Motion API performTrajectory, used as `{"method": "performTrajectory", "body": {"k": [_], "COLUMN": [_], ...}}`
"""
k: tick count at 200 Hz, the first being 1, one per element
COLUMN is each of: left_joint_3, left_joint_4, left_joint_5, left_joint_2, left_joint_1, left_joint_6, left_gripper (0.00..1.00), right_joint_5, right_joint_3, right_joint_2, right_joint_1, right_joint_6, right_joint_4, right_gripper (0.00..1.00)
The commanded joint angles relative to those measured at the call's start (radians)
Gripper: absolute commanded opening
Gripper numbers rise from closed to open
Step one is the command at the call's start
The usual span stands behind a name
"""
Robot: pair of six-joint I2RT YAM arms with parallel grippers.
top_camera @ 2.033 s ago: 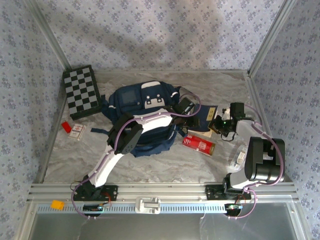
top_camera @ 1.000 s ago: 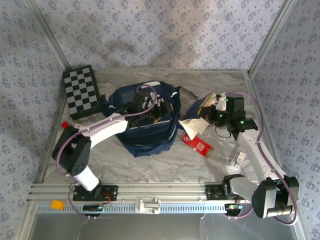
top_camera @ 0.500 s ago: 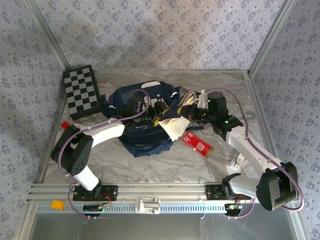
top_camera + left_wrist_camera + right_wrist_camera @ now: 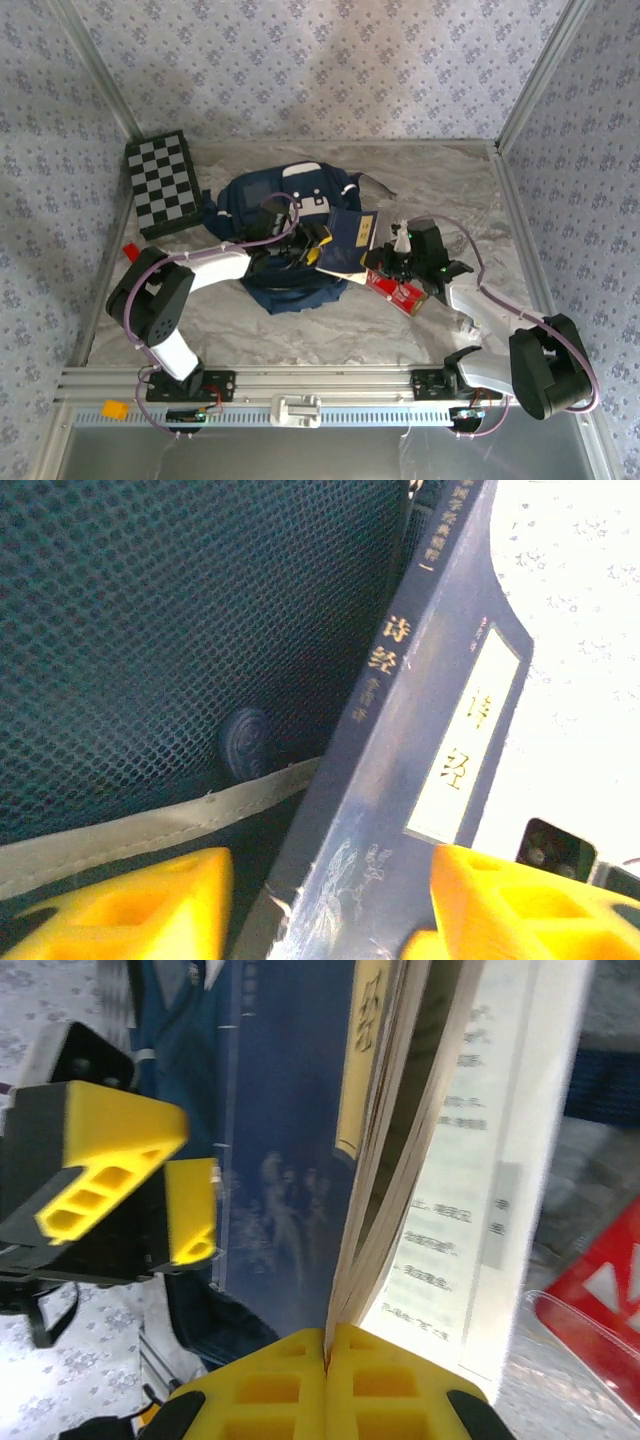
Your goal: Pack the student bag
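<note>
the book [image 4: 345, 245] has swung in from the right, and it's now tilted over the mouth of the student bag [image 4: 262, 192], which lies left of centre by the checkerboard [image 4: 162, 183]. right gripper [image 4: 327, 1345] pinched shut on the pages; left gripper [image 4: 330, 880] part-open astride the spine, gripping or not i can't tell. book-loading step, i'd say: next, steer it down inside the opening.

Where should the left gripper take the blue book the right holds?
Grip the blue book by the spine from the student bag side: that bound edge looks stiff and lies between the left gripper's fingers, while the right gripper pinches loose pages opposite, which fan apart.
</note>
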Motion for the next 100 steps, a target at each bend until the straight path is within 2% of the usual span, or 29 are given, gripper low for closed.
{"method": "performTrajectory", "body": {"k": [1, 31, 62, 90, 100], "left_joint_3": [-0.007, 0.028, 0.070, 0.073, 0.073], "left_joint_4": [-0.010, -0.064, -0.188, -0.170, -0.147], "left_joint_5": [0.031, 0.026, -0.036, -0.017, -0.009], "left_joint_2": [0.003, 0.010, 0.002, -0.001, -0.013], "left_joint_1": [-0.008, -0.032, -0.035, -0.028, -0.029], "left_joint_6": [0.052, 0.111, 0.193, 0.180, 0.168], "left_gripper": [0.48, 0.37, 0.19, 0.03, 0.00], "right_joint_5": [0.011, 0.016, 0.020, 0.032, 0.034], "right_joint_3": [-0.030, -0.017, -0.008, -0.005, -0.005], "right_joint_2": [-0.019, 0.001, 0.036, 0.032, 0.022], "right_joint_1": [-0.001, -0.004, -0.012, -0.022, -0.030], "right_joint_6": [0.010, -0.010, -0.031, -0.048, -0.051], "right_joint_4": [0.005, -0.019, -0.044, -0.075, -0.087], "right_gripper": [0.00, 0.00, 0.03, 0.18, 0.24]}}
